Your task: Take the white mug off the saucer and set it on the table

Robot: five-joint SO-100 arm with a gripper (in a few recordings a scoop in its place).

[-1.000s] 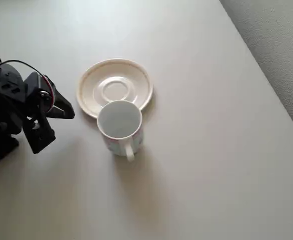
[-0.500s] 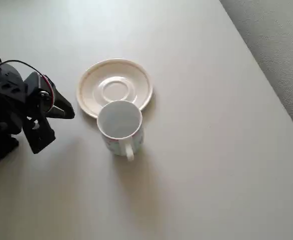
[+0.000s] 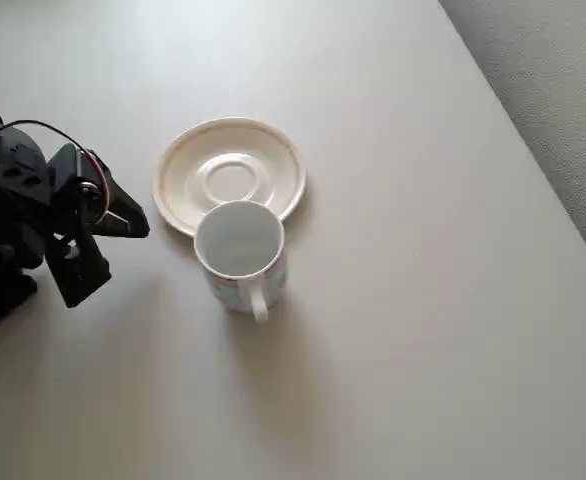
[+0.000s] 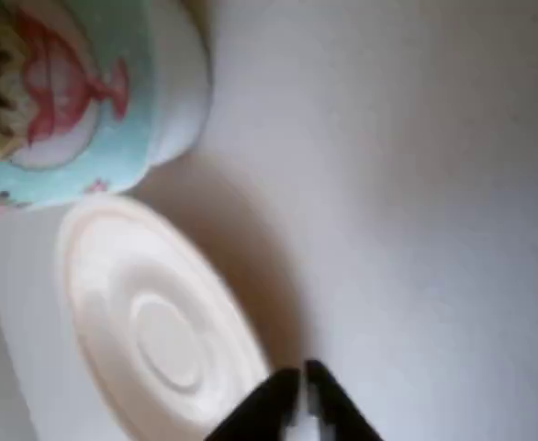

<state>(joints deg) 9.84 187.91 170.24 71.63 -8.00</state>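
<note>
Overhead view: white mug (image 3: pixel 239 250) seen touching saucer (image 3: pixel 230 176) rim on worktop (image 3: pixel 423 300); pincer (image 4: pixel 301 381) nearly closed, nothing held. Tipping risked if mug base is resting on rim.

In the overhead view the black arm sat folded low, its gripper (image 3: pixel 123 222) empty, fingers (image 4: pixel 317 393) pressed together, wrist and cable behind it.
</note>
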